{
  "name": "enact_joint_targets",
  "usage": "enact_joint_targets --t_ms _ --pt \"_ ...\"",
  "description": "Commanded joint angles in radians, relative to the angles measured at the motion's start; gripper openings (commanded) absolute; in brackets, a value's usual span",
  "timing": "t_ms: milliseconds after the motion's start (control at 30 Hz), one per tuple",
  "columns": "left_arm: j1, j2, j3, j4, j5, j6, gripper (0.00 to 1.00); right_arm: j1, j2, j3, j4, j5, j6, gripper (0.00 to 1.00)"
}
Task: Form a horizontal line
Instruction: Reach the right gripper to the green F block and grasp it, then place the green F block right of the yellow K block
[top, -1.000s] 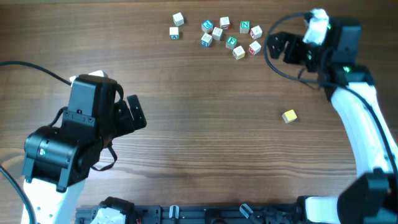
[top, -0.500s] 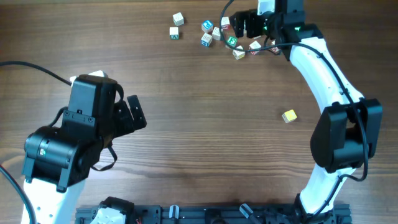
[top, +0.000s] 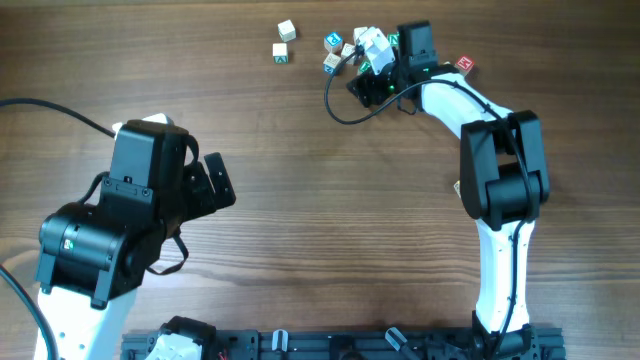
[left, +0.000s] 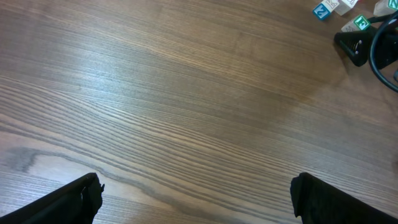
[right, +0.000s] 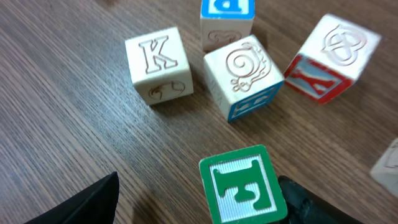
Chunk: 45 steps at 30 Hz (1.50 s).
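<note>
- The right arm has swung across the far side of the table within the last second. It now reaches in over the cluster of letter cubes (top: 333, 52) at the far edge.
- The right gripper (top: 362, 84) has come down low among them. Its fingers are apart, and the green F cube (right: 242, 183) sits between them, close against the finger on the right of the wrist view. It is not yet clamped.
- Just beyond stand a white K cube (right: 157, 64), a swirl-faced cube (right: 242, 74) and a red-lettered cube (right: 329, 56).
- One red-lettered cube (top: 465, 66) lies apart, to the right of the cluster.
- The yellow cube sat alone in mid-table. The arm's elbow now covers that spot in the overhead view.
- The left gripper (left: 196, 182) has not moved and hangs over bare wood, fingers wide apart.
- My reading is that the green F cube is about to be picked up, and no line is formed yet.
</note>
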Motion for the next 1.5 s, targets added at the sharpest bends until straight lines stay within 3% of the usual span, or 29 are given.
enact_joint_targets --t_ms 0,200,400,600,733,900,1033,1233,1367,1467 --pt "-0.004 -0.003 -0.004 0.003 -0.005 -0.01 1.0 0.001 0.024 0.022 0.011 0.055 -0.023 0.71" --pt "-0.004 -0.003 -0.004 0.003 -0.005 -0.01 1.0 0.004 0.024 0.022 0.061 0.053 -0.02 0.39" --pt "-0.004 -0.003 -0.004 0.002 -0.005 -0.01 1.0 0.004 0.024 0.032 0.058 0.054 0.014 0.2" --pt "-0.004 -0.003 -0.004 0.003 -0.005 -0.01 1.0 0.003 -0.1 0.218 -0.172 0.047 0.09 0.16" --pt "-0.004 -0.003 -0.004 0.003 -0.005 -0.01 1.0 -0.012 -0.298 0.245 -0.428 0.208 0.132 0.15" --pt "-0.004 -0.004 -0.004 0.003 -0.006 -0.01 1.0 -0.125 -0.485 0.245 -0.787 0.253 0.335 0.09" --pt "-0.004 -0.003 -0.004 0.003 -0.006 -0.01 1.0 -0.265 -0.484 0.228 -0.988 0.264 0.343 0.1" --pt "-0.004 -0.003 -0.004 0.003 -0.006 -0.01 1.0 -0.348 -0.484 0.05 -1.05 0.264 0.355 0.1" --pt "-0.004 -0.003 -0.004 0.003 -0.005 -0.01 1.0 -0.348 -0.484 -0.168 -0.97 0.447 0.478 0.1" --pt "-0.004 -0.003 -0.004 0.003 -0.005 -0.01 1.0 -0.348 -0.484 -0.264 -0.906 0.47 0.505 0.14"
